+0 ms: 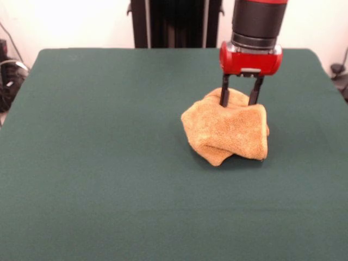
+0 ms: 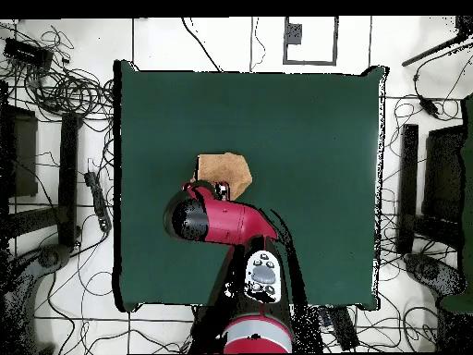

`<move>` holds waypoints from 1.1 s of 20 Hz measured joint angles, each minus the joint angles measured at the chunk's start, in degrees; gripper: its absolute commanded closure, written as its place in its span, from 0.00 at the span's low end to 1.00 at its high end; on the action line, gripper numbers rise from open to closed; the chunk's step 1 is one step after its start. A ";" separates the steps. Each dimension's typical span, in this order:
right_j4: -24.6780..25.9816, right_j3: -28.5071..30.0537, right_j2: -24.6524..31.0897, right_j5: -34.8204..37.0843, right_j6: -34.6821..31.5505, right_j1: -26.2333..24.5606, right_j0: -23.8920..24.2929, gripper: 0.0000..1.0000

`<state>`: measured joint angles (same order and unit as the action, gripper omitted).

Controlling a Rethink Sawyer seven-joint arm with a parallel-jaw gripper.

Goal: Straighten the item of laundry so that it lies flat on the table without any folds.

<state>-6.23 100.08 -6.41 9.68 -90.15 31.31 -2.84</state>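
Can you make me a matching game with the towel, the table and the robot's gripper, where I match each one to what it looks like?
Things:
1. towel
2. table
3. gripper

What it looks like:
A. dark green and flat
B. two black fingers spread apart, pointing down
C. orange-tan and bunched up in folds

Pairs: 1-C, 2-A, 3-B

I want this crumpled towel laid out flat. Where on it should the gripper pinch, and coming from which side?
Probably the loose corner of the towel drooping at its front bottom, approached from above. The cloth is bunched into a folded mound, and the gripper stands open at its back top, where pulling would only lift the bundle.
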 measured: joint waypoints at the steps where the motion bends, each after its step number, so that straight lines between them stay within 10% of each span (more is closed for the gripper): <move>1: -0.03 0.00 0.00 -0.01 0.00 -0.01 0.00 0.00; 22: -3.24 0.02 2.97 5.67 0.00 1.90 3.60 0.00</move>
<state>-9.47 100.10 -3.44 15.35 -90.15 33.22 0.76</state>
